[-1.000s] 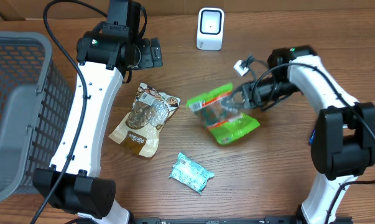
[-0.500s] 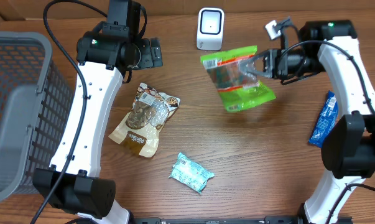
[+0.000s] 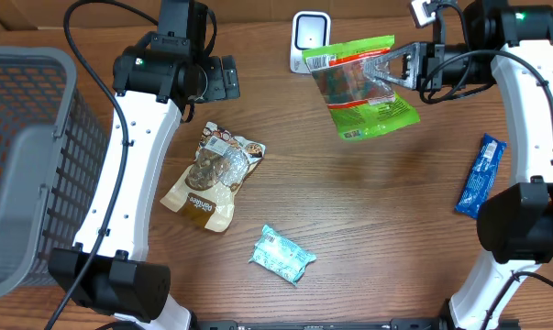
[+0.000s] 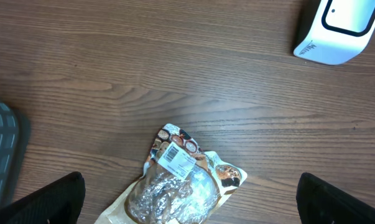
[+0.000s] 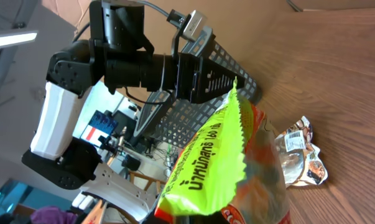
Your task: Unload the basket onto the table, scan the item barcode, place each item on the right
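Upper right of the overhead frame: the right gripper (image 3: 393,69) is clamped tight on the green snack bag (image 3: 359,87), pinching its right edge. The bag is up off the wood and tilted, with its top left corner overlapping the white barcode scanner (image 3: 310,37) at top centre. From the right wrist, the bag's (image 5: 227,168) jagged lime seal fills the lower middle, with Thai lettering down it.

Over on the upper left, the left gripper (image 3: 228,79) hangs with its jaws spread wide and nothing between them. Its wrist camera looks down on the brown foil snack pouch (image 4: 178,186), white barcode label up, with a scanner corner (image 4: 336,31) at top right.

On the table, the pouch (image 3: 212,174) lies left of centre, a teal packet (image 3: 282,254) sits at lower middle, and a blue bar wrapper (image 3: 481,174) is on the right. The grey mesh basket (image 3: 28,165) fills the left edge.
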### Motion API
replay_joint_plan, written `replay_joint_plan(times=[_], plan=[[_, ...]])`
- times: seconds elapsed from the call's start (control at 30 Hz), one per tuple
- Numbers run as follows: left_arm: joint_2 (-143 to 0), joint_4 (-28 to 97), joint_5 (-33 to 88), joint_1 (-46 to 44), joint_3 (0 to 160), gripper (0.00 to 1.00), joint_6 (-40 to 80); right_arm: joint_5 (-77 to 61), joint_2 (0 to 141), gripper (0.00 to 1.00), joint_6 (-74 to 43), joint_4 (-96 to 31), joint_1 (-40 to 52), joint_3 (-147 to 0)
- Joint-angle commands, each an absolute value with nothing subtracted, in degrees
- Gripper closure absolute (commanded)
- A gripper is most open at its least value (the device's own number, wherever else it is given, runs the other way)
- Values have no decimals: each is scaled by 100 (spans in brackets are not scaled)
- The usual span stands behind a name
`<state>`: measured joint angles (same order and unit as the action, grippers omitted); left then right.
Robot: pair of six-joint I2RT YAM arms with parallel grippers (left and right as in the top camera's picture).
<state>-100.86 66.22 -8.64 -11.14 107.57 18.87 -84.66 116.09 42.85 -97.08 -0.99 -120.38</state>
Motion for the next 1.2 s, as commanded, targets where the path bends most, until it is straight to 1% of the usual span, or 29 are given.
replay_joint_plan(times=[0.0, 0.2, 0.43, 0.53, 0.57, 0.7, 0.77, 0.83, 0.87, 1.0, 1.17], plan=[[-10001, 6619, -897, -1090, 10849, 0, 1758, -8960, 11343, 96, 4200, -9671, -137, -12223], [-10001, 6619, -897, -1090, 10849, 0, 1758, -8635, 11340, 96, 4200, -9636, -128, -12223], [-10001, 6619, -897, -1090, 10849, 0, 1758, -7922, 11343, 96, 4193, -9620, -64, -12221], [-10001, 6619, -897, -1090, 10849, 0, 1758, -7400, 11347, 96, 3841, -9421, 73, -12221], [-10001, 6619, -895, -1090, 10849, 0, 1758, -6696, 11349, 96, 3068, -8993, 248, -12215], [-10001, 6619, -895, -1090, 10849, 0, 1758, -4215, 11354, 96, 1251, -8101, 792, -12210], [-10001, 6619, -897, -1090, 10849, 0, 1758, -2943, 11360, 96, 624, -7889, 1092, -12210], [-10001, 6619, -897, -1090, 10849, 0, 1758, -1992, 11391, 96, 174, -7802, 1347, -12210], [-10001, 6619, -897, -1090, 10849, 1, 1758, -1087, 11448, 96, -287, -7765, 1588, -12182], [-10001, 6619, -897, -1090, 10849, 0, 1758, 290, 11548, 96, -1009, -7631, 1927, -11869], [-10001, 6619, -895, -1090, 10849, 0, 1758, 1863, 11649, 96, -2045, -7524, 2126, -11275]])
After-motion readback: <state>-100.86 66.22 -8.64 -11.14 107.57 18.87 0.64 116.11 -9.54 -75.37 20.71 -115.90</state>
